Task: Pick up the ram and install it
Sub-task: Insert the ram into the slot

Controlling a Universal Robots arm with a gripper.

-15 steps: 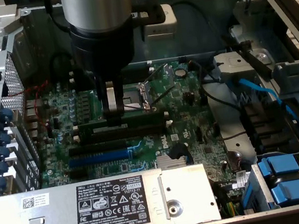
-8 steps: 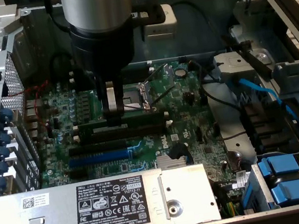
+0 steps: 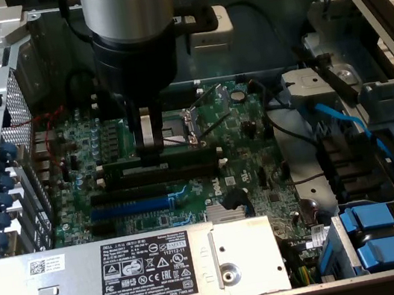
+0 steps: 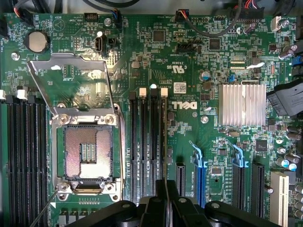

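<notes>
The ram (image 3: 176, 161) is a long dark green stick standing on its edge, level, right over the black memory slots (image 3: 171, 176) beside the open CPU socket (image 3: 182, 123). My gripper (image 3: 150, 149) comes straight down from above and is shut on the ram left of its middle. Whether the stick's lower edge sits in a slot I cannot tell. In the wrist view my gripper (image 4: 164, 185) hangs over the row of black memory slots (image 4: 143, 142), in line with the slot nearest the Dell logo.
The motherboard (image 3: 252, 161) lies inside an open computer case. A silver power supply (image 3: 128, 276) borders it at the front, blue slots (image 3: 127, 206) lie just before the black ones, a finned heatsink (image 4: 242, 105) sits just behind the power supply, and cables and blue drive latches (image 3: 368, 221) fill the exterior view's right.
</notes>
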